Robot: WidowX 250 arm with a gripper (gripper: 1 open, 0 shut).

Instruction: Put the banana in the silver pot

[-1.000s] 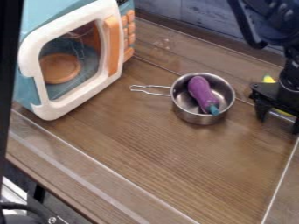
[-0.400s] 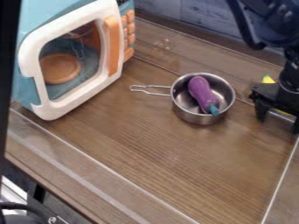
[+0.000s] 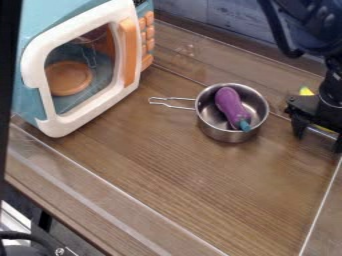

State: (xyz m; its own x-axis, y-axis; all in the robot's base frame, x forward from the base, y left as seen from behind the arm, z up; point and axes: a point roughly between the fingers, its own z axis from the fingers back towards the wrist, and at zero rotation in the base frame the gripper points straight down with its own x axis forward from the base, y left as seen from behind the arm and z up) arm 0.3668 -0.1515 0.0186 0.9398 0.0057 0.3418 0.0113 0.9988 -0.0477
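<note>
The silver pot [image 3: 231, 113] sits near the middle of the brown wood-grain tabletop [image 3: 174, 190], its thin wire handle pointing toward nine o'clock. Inside it lies a purple eggplant [image 3: 233, 106] with a green stem, running lengthwise from about eleven o'clock to five o'clock, stem end at the lower rim. At three o'clock from the pot, near the right edge of the view, the black claw [image 3: 318, 122] hangs low over the tabletop with its jaws spread wide. Just above it, a small patch of bright yellow shows against the black parts: this is the banana [image 3: 309, 91], mostly hidden by the arm, and whether the claw touches it cannot be told. The banana is outside the pot, apart from its rim. At ten o'clock from the pot stands a teal and cream toy microwave [image 3: 80, 60], something orange visible through its window.
</note>
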